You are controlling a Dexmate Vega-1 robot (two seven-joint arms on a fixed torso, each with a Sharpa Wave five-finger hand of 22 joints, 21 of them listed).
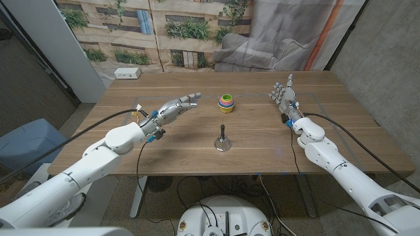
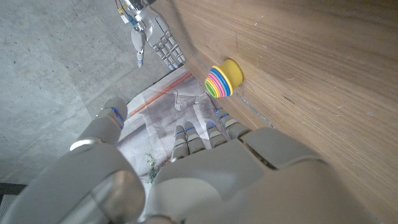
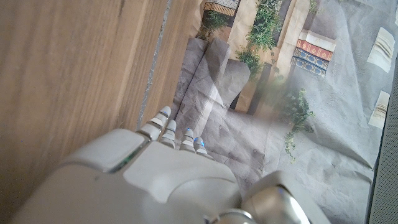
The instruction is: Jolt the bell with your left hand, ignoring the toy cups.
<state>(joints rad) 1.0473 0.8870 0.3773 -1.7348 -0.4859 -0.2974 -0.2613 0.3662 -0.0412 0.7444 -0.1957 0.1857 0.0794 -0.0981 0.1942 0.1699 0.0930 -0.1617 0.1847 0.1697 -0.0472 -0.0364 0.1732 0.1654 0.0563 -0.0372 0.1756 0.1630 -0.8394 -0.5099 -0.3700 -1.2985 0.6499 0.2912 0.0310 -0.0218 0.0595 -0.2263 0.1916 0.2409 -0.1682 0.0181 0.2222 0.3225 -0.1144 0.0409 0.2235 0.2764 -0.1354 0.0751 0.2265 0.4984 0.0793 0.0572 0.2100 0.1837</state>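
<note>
Nearest the robot's edge of the desk stands the bell, upright and alone near the middle, a small metal hand bell with a dark slim handle rising from a flared silvery skirt. It looks light and rigid, with a smooth, probably slippery skirt and a narrow footing, so a hard sideways knock would likely tip it over. The best place to take it is the dark handle at the top, pinched lightly; for a mere jolt, a short tap on the handle or upper skirt should make it ring.

A little farther back and to the robot's left, the left hand hovers above the wood, fingers stretched out and slightly apart, holding nothing. It sits well apart from the bell, pointing more toward the toy cups than at the target. On the other side, the right hand stands raised with its fingers spread upward, also empty.

Beyond the bell, the toy cups sit nested in one bright stack of coloured rims; how many cups it has cannot be told from here. Farthest away, near the back left corner, lies a white power strip.

Counted: one bell, one stack of toy cups, one power strip, two hands.
</note>
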